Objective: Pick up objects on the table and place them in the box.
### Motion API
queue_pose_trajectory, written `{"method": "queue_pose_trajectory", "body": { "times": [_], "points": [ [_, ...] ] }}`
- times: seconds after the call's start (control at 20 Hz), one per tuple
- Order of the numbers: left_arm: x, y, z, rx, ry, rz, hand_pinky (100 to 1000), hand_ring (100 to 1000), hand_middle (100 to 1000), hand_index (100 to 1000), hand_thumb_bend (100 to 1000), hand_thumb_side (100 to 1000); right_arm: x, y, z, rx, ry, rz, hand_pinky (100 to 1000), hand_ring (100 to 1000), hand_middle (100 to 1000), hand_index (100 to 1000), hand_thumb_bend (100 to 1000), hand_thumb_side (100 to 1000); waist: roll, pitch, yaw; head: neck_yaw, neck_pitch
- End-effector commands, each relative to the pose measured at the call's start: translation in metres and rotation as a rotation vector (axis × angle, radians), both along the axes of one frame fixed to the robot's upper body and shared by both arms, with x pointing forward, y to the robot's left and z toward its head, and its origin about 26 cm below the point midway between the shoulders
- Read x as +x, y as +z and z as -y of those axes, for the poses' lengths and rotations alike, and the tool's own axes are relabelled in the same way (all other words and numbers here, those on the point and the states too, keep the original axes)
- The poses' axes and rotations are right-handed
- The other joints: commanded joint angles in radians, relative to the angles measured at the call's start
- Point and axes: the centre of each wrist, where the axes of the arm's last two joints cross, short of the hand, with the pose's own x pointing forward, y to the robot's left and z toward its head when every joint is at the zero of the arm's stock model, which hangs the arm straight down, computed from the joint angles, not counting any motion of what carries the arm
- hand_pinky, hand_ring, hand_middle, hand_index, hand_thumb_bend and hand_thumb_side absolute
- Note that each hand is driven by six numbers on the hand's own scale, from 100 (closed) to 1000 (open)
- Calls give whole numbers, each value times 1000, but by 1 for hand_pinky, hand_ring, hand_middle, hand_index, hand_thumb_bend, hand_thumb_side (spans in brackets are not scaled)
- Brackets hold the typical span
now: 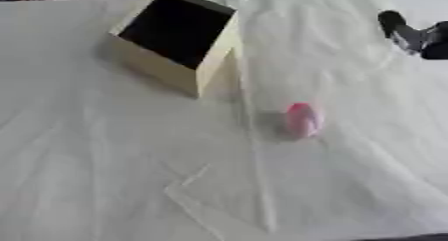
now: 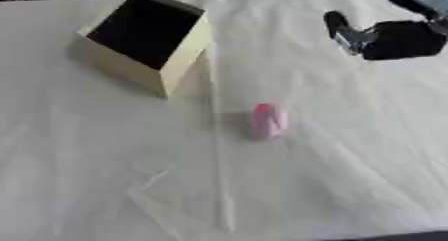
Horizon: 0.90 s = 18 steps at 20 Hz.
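A small pink object [image 1: 301,120] lies on the white cloth near the middle of the table, a little right of centre. A pale wooden box [image 1: 178,39] with a dark inside stands at the upper left, tilted, its opening facing up. My right hand [image 2: 385,35] comes in from the upper right, above and to the right of the pink object and well apart from it. One dark finger [image 2: 337,24] points up and to the left; how the rest of the hand is held is blurred. Neither view shows my left hand.
A wrinkled white cloth [image 1: 105,175] covers the table, with a long crease running down from the box. The table's near edge [image 1: 411,236] shows dark at the lower right corner.
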Motion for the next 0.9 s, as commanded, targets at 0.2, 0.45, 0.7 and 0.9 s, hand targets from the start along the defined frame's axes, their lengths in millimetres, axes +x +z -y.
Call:
{"method": "queue_pose_trajectory", "body": {
  "times": [0.2,0.45,0.7,0.9],
  "points": [
    [-3,8,0,29,-6,22,567,724,734,873,144,695,-12,18,-2,-170,-21,-44,919,939,810,904,100,767,-7,-19,3,-6,8],
    [-2,9,1,33,-11,20,567,725,735,873,143,694,-16,19,-7,-235,-23,-88,916,940,805,901,100,785,-12,-20,7,-8,9],
    [-2,9,1,35,-12,19,566,724,734,873,142,694,-17,17,-13,-256,-34,-138,919,941,811,915,100,753,-14,-21,11,-11,9],
    [-2,8,1,36,-16,16,566,723,734,872,140,694,-17,15,-21,-275,-39,-196,916,929,809,922,100,559,-15,-21,13,-15,11]
  ]
}}
